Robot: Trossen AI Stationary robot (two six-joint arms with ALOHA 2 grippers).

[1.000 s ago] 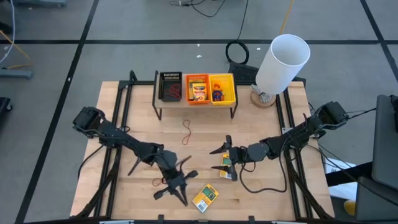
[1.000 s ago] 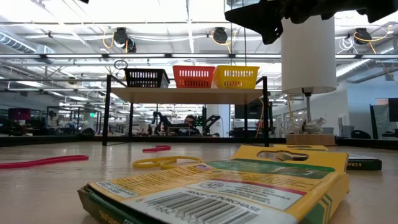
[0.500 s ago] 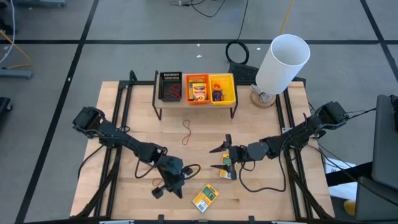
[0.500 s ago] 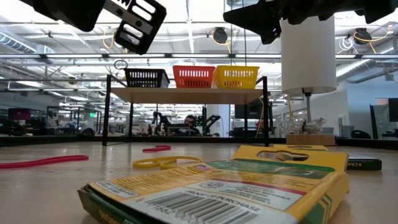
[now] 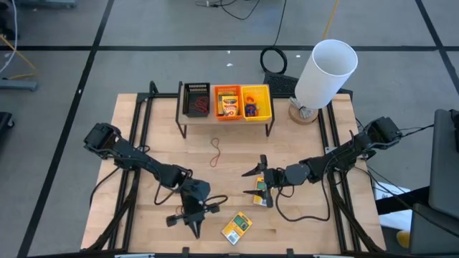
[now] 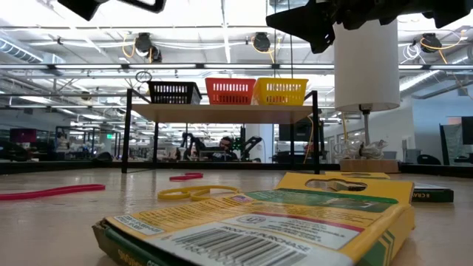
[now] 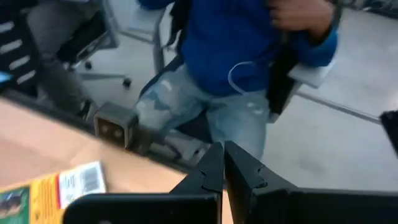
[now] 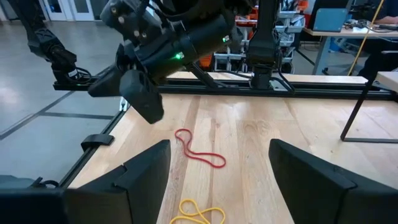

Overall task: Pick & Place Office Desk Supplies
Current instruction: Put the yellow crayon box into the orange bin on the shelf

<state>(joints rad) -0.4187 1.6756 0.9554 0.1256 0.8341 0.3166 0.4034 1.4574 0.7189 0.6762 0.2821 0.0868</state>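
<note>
One yellow pack (image 5: 237,227) lies flat near the table's front edge; it fills the foreground of the low view (image 6: 281,222) and shows in the left wrist view (image 7: 50,186). A second pack (image 5: 261,195) lies under my right gripper (image 5: 247,183), which hovers open above the table with nothing between its fingers (image 8: 146,180). My left gripper (image 5: 196,231) is shut and empty (image 7: 222,163), left of the first pack, pointing past the near edge. A red rubber band (image 5: 214,152) lies mid-table (image 8: 199,152), and a yellow one (image 8: 199,214) lies nearer my right gripper.
A rack at the back holds a black bin (image 5: 197,100), an orange bin (image 5: 228,102) and a yellow bin (image 5: 256,102). A big white cylinder (image 5: 326,72) stands at the back right. A person in blue (image 7: 249,56) sits beyond the near edge. Another red band (image 6: 48,192) lies on the table.
My left gripper has turned a little and now points at a slant past the near edge. It has shifted slightly toward the table's left and stayed shut.
</note>
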